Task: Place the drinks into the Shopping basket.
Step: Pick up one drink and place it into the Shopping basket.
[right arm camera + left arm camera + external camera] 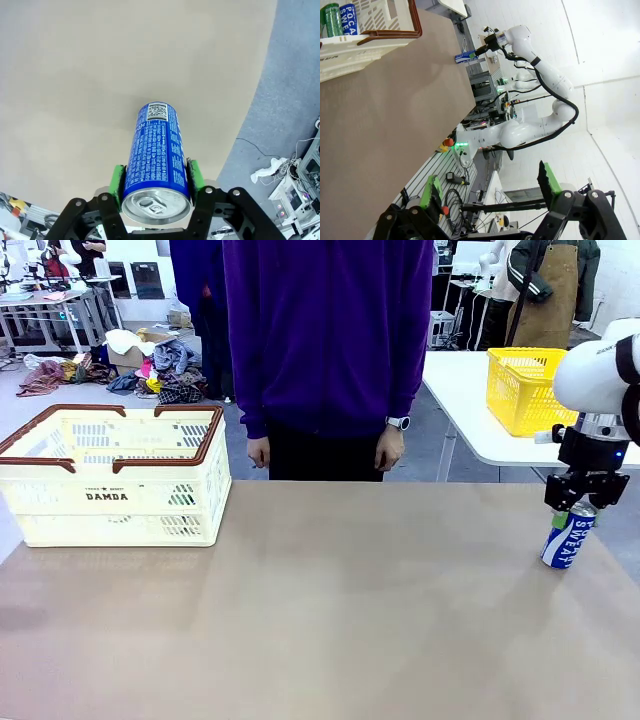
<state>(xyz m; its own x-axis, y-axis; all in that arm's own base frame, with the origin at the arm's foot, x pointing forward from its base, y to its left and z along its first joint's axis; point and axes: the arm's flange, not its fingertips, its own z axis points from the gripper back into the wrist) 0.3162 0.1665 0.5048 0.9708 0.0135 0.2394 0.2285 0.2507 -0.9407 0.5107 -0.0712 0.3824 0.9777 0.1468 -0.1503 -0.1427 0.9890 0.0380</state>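
At about nine o'clock on the tan bench (330, 610) stands the Shopping basket (118, 478), cream-white with a brown rim, its folded handles resting on the top edge and "DAMDA" printed on the near wall. The left wrist view looks over that basket's rim and shows three drinks standing inside it against a slotted wall: two green cans (332, 20) and, touching one of them, a blue-and-white can (349, 19). In the same view the left gripper (490, 187) hangs off the bench edge with its jaws spread wide and nothing between the green pads (431, 191).

At twelve o'clock, past the far edge of the bench, a person in a purple sweater (330, 330) stands with both hands hanging down, a watch (398, 423) on one wrist. Behind, toward two o'clock, a yellow mesh basket (525, 390) sits on a white table (470, 410).

At three o'clock, close to the bench's right edge, the right gripper (572, 506) comes down from above onto the top of a fourth can (568, 536), blue and white with "SWEAT" lettering, whose base rests on the bench with the can leaning a little. In the right wrist view its jaws pinch that can just under the silver top, a green pad pressed on each side.
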